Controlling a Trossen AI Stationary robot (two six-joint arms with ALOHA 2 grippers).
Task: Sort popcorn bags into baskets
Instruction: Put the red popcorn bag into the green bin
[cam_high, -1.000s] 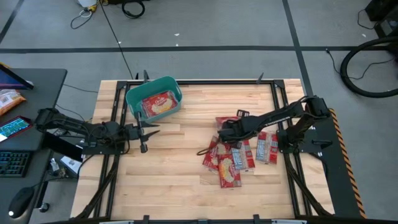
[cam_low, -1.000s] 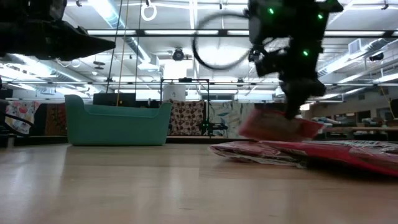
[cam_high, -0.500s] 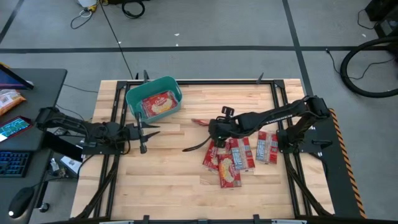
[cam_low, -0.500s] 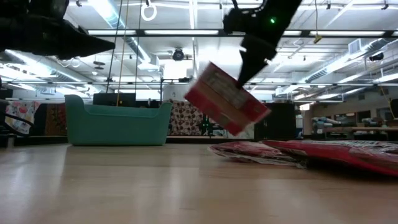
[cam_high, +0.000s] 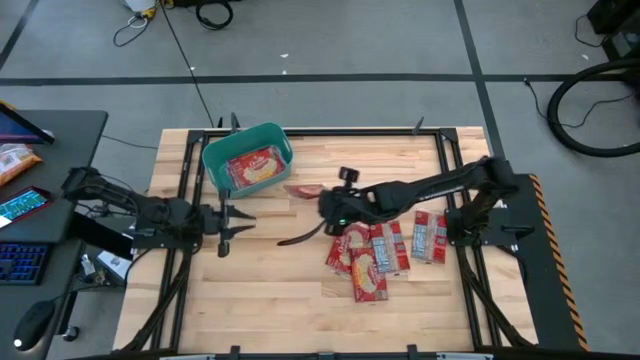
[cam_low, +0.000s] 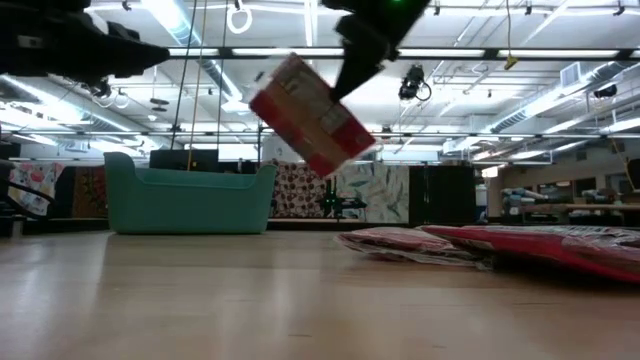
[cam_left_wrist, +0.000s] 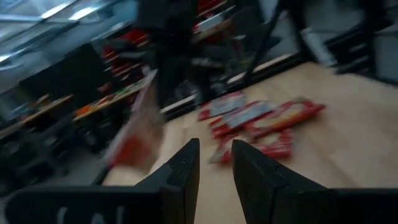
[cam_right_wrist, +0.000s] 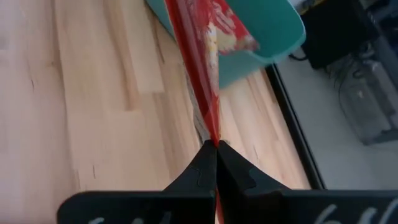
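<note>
Right hand (cam_high: 322, 199) pinches popcorn bag (cam_low: 311, 114) airborne near teal basket (cam_high: 215, 155).

— What moved?

— My right gripper (cam_high: 322, 199) has lifted one flat red popcorn packet (cam_low: 311, 115) off the pile and carried it across the wooden table toward the teal plastic tub (cam_high: 248, 158), higher now.

— And your left gripper (cam_high: 232, 219)?

— Drawn back slightly.
</note>
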